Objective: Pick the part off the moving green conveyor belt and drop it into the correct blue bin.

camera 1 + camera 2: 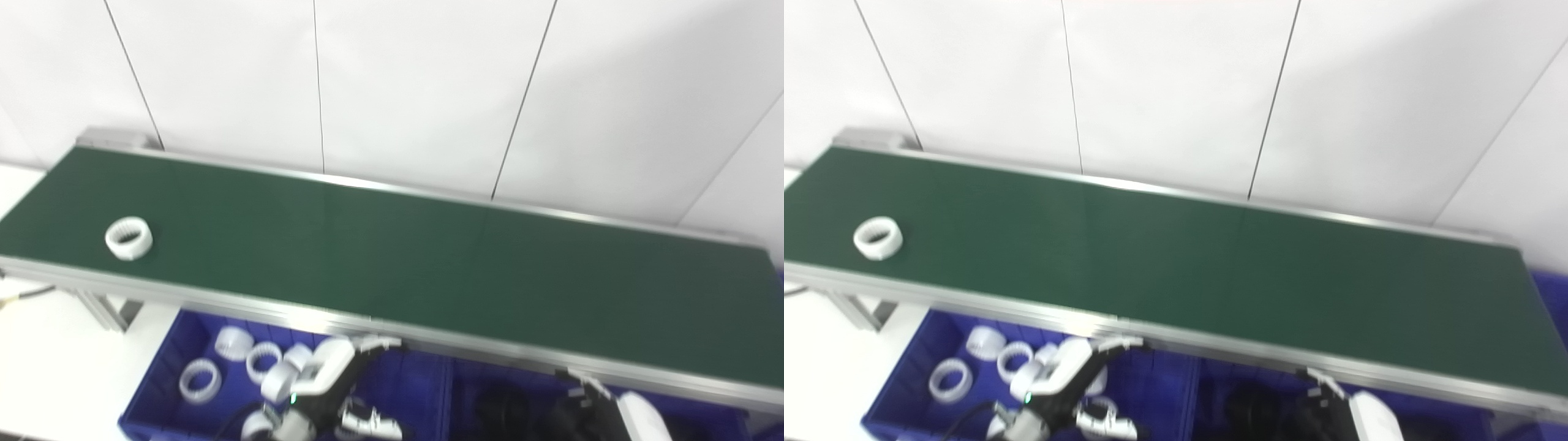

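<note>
The white ring part (128, 237) lies flat on the green conveyor belt (392, 257), close to the belt's far left end and near its front rail, well apart from both hands. The left hand (334, 367) hangs below the front rail over the left blue bin (160, 373), where several similar white rings (199, 381) already lie; its fingers (380, 343) reach toward the rail and seem spread with nothing between them, though the blur makes that a judgement only. The right hand (603, 407) sits low at the picture's bottom edge over the right blue bin (484, 380), which holds dark parts (502, 404); whether it is open or closed cannot be told. The main risk is timing: the belt moves, its direction cannot be read from these views, and if the part is travelling leftward it may run off the end before the left hand gets there. A second risk is the rail: the hand must rise from below it, and a hasty lift could catch the fingers on the metal edge. A grasp closing late on a moving ring could knock it aside or tip it on edge. Finally, a white ring dropped among the dark parts would be a sorting error; the left bin looks like the right home.
</note>
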